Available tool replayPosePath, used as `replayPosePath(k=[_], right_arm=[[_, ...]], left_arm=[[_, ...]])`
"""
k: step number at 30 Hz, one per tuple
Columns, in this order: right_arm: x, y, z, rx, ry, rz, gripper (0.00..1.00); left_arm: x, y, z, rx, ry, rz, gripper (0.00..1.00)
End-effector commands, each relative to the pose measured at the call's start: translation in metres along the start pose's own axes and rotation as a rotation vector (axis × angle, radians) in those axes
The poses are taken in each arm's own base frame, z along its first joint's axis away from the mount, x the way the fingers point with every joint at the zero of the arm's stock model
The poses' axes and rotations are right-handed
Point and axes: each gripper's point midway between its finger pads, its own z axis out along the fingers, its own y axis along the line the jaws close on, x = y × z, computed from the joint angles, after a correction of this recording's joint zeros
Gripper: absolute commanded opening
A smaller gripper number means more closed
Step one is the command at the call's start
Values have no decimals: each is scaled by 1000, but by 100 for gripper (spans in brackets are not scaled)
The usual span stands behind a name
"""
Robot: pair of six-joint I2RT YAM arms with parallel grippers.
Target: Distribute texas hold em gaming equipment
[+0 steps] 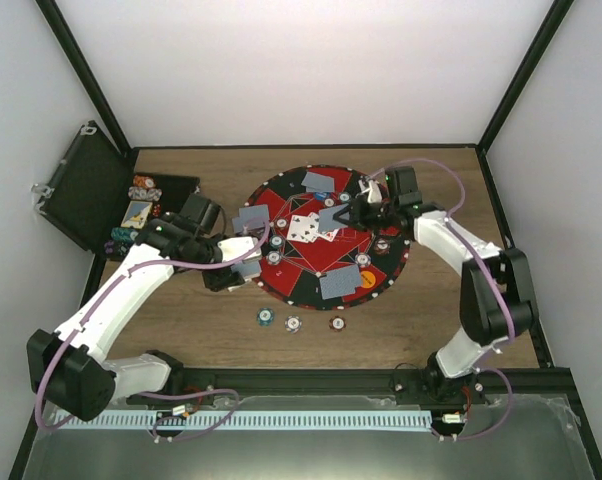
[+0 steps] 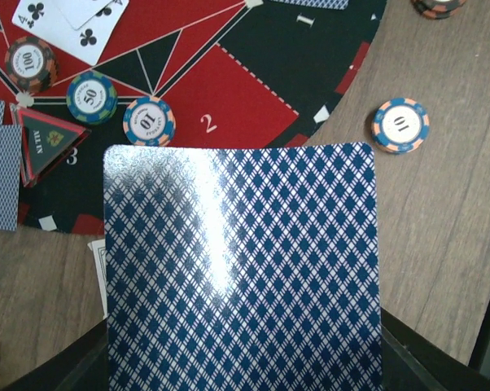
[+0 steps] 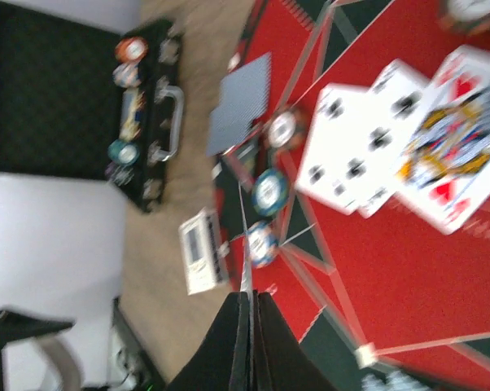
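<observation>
My left gripper [image 1: 237, 268] is at the left edge of the round mat [image 1: 311, 262], holding a blue-backed card [image 2: 243, 269] that fills the left wrist view and hides the jaws. My right gripper [image 1: 347, 213] hovers over the mat's middle, shut on a card seen edge-on [image 3: 246, 244] between its fingers [image 3: 265, 326]. Face-up cards [image 1: 303, 228] lie at the mat's centre. Face-down cards lie at the far [image 1: 318, 181], left [image 1: 251, 217] and near [image 1: 339, 284] seats. Chips [image 2: 149, 120] sit on the mat. Three chips [image 1: 293, 324] lie on the wood in front of it.
An open black case [image 1: 81, 185] with more chips [image 1: 144, 186] and cards stands at the far left. A triangular "ALL IN" marker [image 2: 45, 142] lies on the mat's left side. A "10" chip [image 2: 400, 125] lies on the wood beside the mat.
</observation>
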Motion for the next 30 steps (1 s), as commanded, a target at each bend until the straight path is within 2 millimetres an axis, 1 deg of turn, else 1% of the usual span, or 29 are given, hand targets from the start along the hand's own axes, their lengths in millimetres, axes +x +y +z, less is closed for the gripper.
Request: replayPosePath(k=[1,2,3,6,9,12,14,16,22,26,29,30], right_arm=[[-32,-55,6,188,-25,3,1],[-37,-72,11,231,-23,18,1],[-41,-83,14,254,-20,29,1],[-50,-103,26,273,-7,52,1],[-58,-115,35,286,-3,61,1],[-62,-124,42,299,8,69,2],[-60,-132,45,321,15,73,5],[-57,-139,44,348,20,76,9],[-51,-144,32,418,17,62,40],[-53,-134,22,449,-3,36,53],[-57,-123,12,477,-28,3,57],[-57,-119,9,491,-34,-6,60]], left_arm=[[5,10,5,-28,2,-1,8],[8,12,5,-28,3,-8,8],[11,13,5,-29,4,-16,8],[22,21,6,-41,9,-45,7],[35,27,6,-52,12,-75,8],[52,29,9,-61,33,-101,8],[66,29,12,-65,50,-122,8],[79,28,17,-65,64,-142,8],[111,26,35,-75,118,-171,8],[131,29,49,-82,146,-208,8],[145,36,57,-119,167,-233,8],[150,37,60,-134,179,-236,8]])
